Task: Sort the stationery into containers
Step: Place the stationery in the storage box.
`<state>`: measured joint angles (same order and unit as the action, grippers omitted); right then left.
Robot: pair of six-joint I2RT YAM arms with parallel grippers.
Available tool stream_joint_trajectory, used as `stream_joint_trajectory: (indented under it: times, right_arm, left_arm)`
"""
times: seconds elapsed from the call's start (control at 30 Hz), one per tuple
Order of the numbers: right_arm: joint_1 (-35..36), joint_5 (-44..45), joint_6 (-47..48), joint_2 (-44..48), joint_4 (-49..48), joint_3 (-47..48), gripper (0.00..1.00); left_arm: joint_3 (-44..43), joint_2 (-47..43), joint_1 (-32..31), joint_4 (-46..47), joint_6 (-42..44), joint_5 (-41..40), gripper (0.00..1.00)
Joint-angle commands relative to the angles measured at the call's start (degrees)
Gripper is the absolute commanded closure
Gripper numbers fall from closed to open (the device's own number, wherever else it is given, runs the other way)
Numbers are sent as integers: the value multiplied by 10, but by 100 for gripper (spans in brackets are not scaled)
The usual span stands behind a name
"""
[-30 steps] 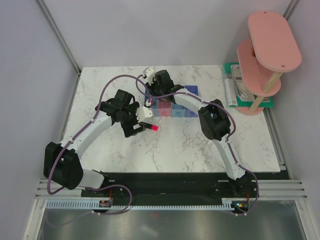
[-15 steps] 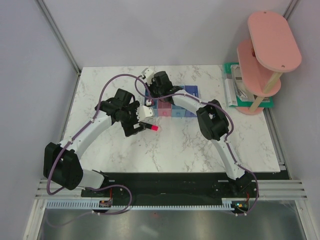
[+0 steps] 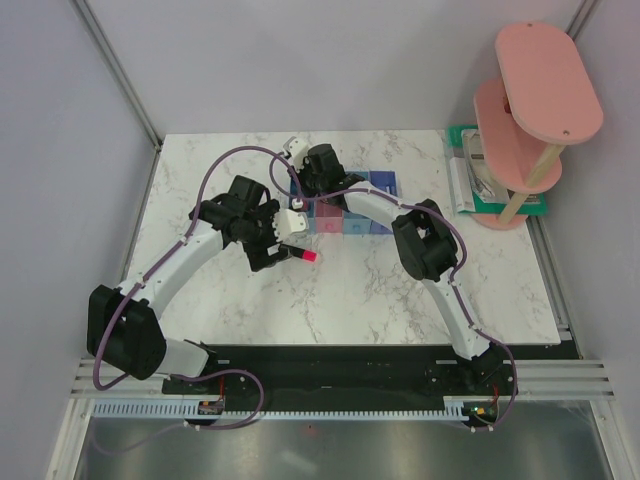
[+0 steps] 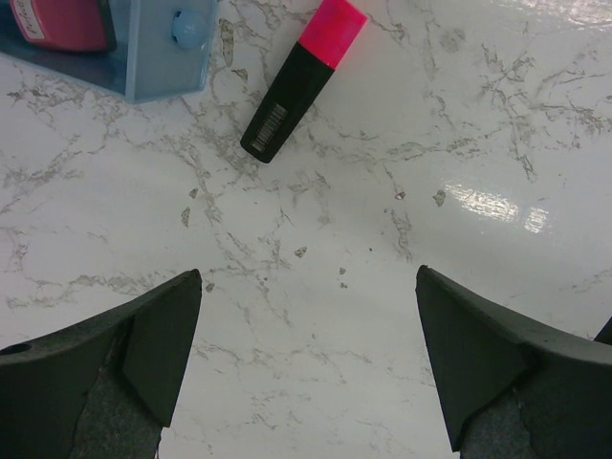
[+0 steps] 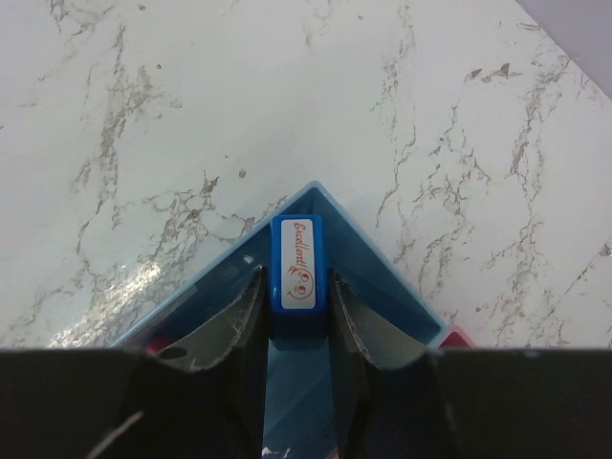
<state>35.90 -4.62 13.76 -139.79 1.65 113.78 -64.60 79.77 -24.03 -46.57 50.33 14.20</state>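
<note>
Marble-patterned white tabletop (image 3: pixel 400 290) filled the scene. On it the work centred on a small blue eraser (image 5: pixel 296 256) with a white label, pinched upright between the narrow-set fingers (image 5: pixel 225 330) of the right gripper (image 5: pixel 295 277). Seen from that wrist, the eraser hung over the far corner of a blue tray (image 5: pixel 378 263). Whether it touched the tray floor could not be told. From above, the right gripper reached down over the left end of a row of joined small containers (image 3: pixel 352 218), blue and pink, in the table's far half. Just in front of the row, flat on the bare marble, lay a black highlighter (image 4: pixel 301 81), its pink end pointing away from the left wrist camera. It lay beside a light blue tray wall (image 4: pixel 163 57) without touching it, and a pink labelled piece (image 4: pixel 57 24) sat inside that tray. The left gripper (image 4: pixel 308 277) hovered above the table near the highlighter, jaws spread wide with only marble showing between them. Well off to the right, at the table's edge, stood a green tray (image 3: pixel 460 132) and, overlapping it, a pink two-tier shelf (image 3: pixel 540 90). Pale grey walls (image 3: pixel 300 60) enclosed the table on its left, far and right sides.
</note>
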Motion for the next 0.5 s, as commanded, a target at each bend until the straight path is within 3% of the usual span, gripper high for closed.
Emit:
stream_joint_trajectory:
  times: [0.0,0.47]
  right_arm:
    - [-2,15,1,14,16,-15,67]
    - [-1,26,6,43,16,-44,62]
  left_arm:
    - [-26,0,-2,8,14,27,0]
    - [-33,2,-2,8,3,36,0]
